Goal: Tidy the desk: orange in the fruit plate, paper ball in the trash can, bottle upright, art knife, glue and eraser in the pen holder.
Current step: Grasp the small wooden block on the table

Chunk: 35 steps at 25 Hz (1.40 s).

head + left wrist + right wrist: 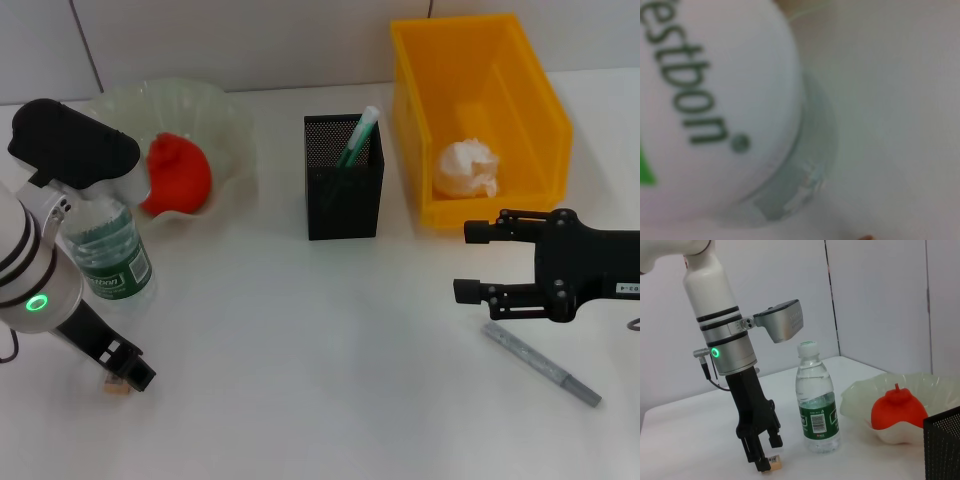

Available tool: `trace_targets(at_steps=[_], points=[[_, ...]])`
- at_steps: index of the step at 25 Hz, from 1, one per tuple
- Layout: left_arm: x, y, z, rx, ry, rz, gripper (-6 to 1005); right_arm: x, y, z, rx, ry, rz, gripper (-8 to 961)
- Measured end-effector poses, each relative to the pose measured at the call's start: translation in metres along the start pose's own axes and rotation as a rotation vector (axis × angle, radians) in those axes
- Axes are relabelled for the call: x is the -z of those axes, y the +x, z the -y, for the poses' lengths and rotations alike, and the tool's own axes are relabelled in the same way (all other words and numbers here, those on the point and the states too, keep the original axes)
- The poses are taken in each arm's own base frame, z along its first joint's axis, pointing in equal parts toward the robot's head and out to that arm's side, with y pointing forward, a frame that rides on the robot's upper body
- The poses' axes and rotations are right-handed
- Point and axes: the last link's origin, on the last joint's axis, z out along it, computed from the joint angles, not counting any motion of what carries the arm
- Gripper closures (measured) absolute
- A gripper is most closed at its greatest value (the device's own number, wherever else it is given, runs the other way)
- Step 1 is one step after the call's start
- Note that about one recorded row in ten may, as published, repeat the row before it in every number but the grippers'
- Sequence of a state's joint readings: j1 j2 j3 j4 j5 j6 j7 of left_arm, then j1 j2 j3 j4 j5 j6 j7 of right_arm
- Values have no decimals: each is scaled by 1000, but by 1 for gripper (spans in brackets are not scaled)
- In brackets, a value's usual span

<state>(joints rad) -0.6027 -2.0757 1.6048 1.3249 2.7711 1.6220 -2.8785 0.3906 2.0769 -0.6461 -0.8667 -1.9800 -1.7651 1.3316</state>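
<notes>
- the left gripper (128, 376) is reaching down to the desk at the robot's near left, its fingers sitting apart on either side of the small tan eraser (118, 387); in the right wrist view the same left gripper (766, 456) is straddling the eraser (773, 463) with no firm squeeze showing yet.
- the bottle (108, 250) is standing upright just beside that arm, close enough to be filling the left wrist view with its label (705, 105).
- the likely risk: lifting or swinging the arm could be knocking the bottle over, since the arm is passing right next to it.
- a second risk: the eraser is small and low, so a closing off centre could be pinching only a corner and flicking it away.
- the right gripper (470, 262) is hovering with its jaws wide apart above the desk, near the grey art knife (543, 363) lying flat on the right.
- farther out, the orange (178, 175) is sitting in the fruit plate (225, 110), the paper ball (468, 168) is lying in the yellow trash can (540, 95), and the glue (357, 138) is leaning in the black pen holder (343, 200).
</notes>
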Motion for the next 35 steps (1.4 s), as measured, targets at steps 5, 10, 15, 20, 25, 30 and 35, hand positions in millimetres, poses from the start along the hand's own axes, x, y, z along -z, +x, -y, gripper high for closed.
trace_targets(at_steps=[5, 10, 15, 20, 25, 30, 35], points=[[-1, 1, 0, -6, 4, -3, 320, 0, 0, 0, 1, 0, 0, 190], [-3, 0, -2, -17, 6, 4, 324, -1, 0, 0, 2, -1, -2, 189], [-4, -1, -3, -15, 3, 5, 340, -1, 0, 0, 2, -2, -2, 189], [-5, -2, -3, -16, 2, 9, 369, -1, 0, 0, 1, -2, -1, 188], [-6, -4, -3, -18, 4, 14, 376, 0, 0, -1, 0, -4, 1, 190], [-7, -4, -3, -16, 6, 13, 384, 0, 0, -1, -1, -4, 3, 190], [-7, -4, -3, -16, 6, 11, 392, 0, 0, -1, -1, -4, 4, 189]])
